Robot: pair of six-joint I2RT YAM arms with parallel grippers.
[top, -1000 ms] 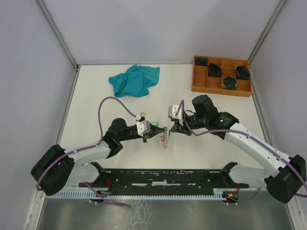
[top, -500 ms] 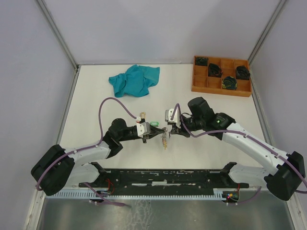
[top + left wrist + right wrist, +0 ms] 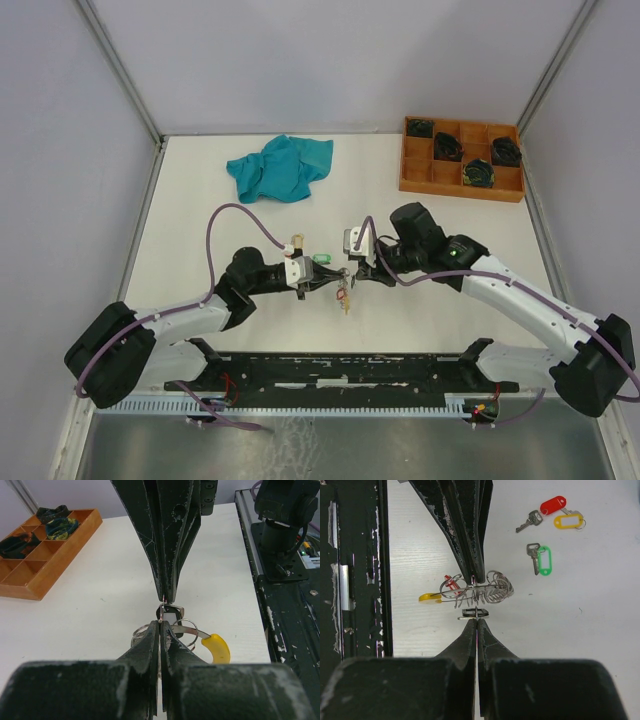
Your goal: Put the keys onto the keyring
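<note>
Well, from my seat both arms meet tip to tip over the middle of the counter [image 3: 200, 210]. My left pincer [image 3: 160, 624] is pinched tight on the keyring [image 3: 490, 593], gripping the wire where its silver loops bunch together, so the ring sits right at those fingertips. Its yellow sleeve [image 3: 216, 647] sticks out on the near side, toward the rail. A bit of red shows among the loops beside it; I cannot tell what that is.

Just to the right, my right pincer [image 3: 476, 621] is likewise fully closed, nipping a small black-and-silver piece [image 3: 475, 612] seen edge-on; key or tag, I cannot say. It sits just beside the loops, between the two sets of fingertips. Whether it touches the wire I cannot make out.

Three loose keys lie flat on the far side of the pincers. The green-tagged key [image 3: 545, 560] is closest, and the red-tagged key [image 3: 553, 504] and yellow tag [image 3: 568, 520] lie close together farther off.

The counter is plain white. A crumpled teal cloth [image 3: 280, 167] lies at the far left. A wooden tray [image 3: 460, 190] of small compartments sits at the far right, with dark coiled bundles [image 3: 478, 173] in several cells. A black rail [image 3: 350, 370] along the near edge carries both arm bases. Pale lilac-grey walls [image 3: 330, 60] with metal framing close in three sides. The white insert in the yellow tag is too small to read.
</note>
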